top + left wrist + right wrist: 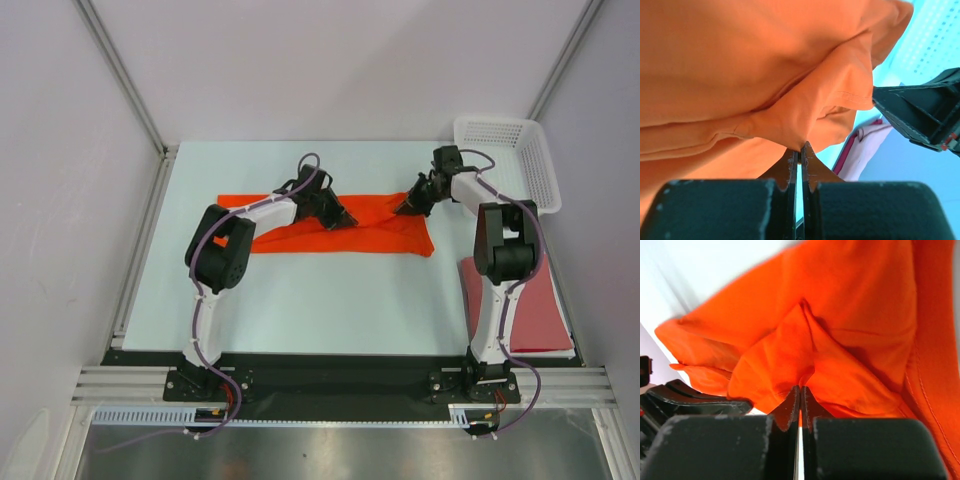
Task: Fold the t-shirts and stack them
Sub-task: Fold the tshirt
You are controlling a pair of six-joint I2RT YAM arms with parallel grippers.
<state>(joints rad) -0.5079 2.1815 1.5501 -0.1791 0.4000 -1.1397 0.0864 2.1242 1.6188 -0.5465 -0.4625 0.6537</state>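
Looking down from above, I see the orange shirt (380, 235) stretched as a long, creased band across the middle of the table (300, 300), folded lengthwise with rumpled edges. My left gripper (338, 214) pinches a tuck near its centre, fingers pressed tight on the cloth. My right gripper (405, 206) nips its upper right edge the same way. In both wrist views the fabric bunches into a peak at the fingertips. The red shirt (545, 310) lies flat at the near right corner, partly under the right arm, close to the orange one but apart.
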